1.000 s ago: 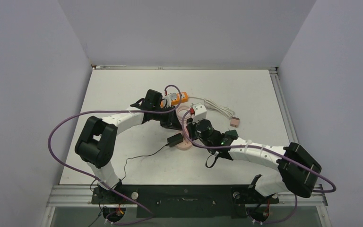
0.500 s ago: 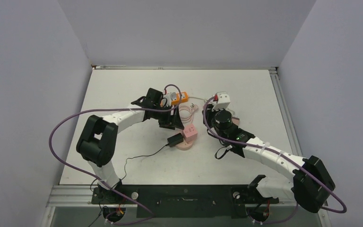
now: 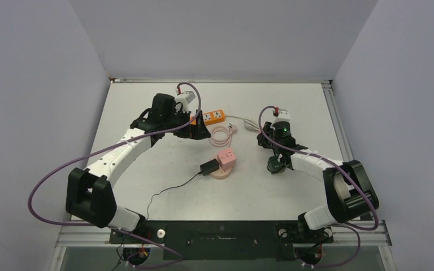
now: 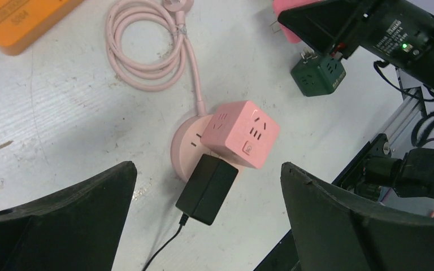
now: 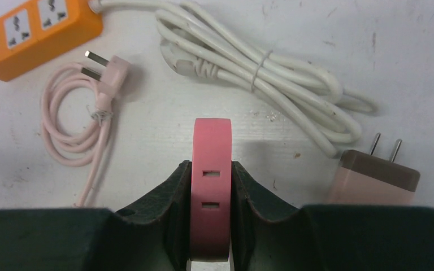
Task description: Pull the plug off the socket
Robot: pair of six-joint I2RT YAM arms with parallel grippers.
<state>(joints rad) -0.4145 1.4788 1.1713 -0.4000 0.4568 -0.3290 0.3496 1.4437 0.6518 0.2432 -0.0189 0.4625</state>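
The socket is a round pink base (image 4: 183, 148) (image 3: 221, 173) in the middle of the table, carrying a pink cube adapter (image 4: 242, 134) (image 3: 226, 157) and a black adapter (image 4: 206, 189) (image 3: 208, 167). My left gripper (image 4: 206, 169) (image 3: 196, 131) hangs wide open above and behind the socket, holding nothing. My right gripper (image 5: 211, 166) (image 3: 265, 139) is off to the socket's right, shut on a flat pink plug (image 5: 211, 141) with two slots in its edge. The plug is lifted away from the socket.
An orange power strip (image 3: 215, 117) (image 5: 28, 34) lies at the back. A coiled pink cable (image 3: 221, 134) (image 5: 73, 124) is beside it. A white cable bundle (image 5: 260, 73) and a pink-brown charger (image 5: 376, 178) lie under my right gripper. A green cube adapter (image 4: 318, 74) sits near the right arm.
My left gripper opened and drew back up and left from the socket. My right gripper swung right, away from the socket, carrying the pink plug.
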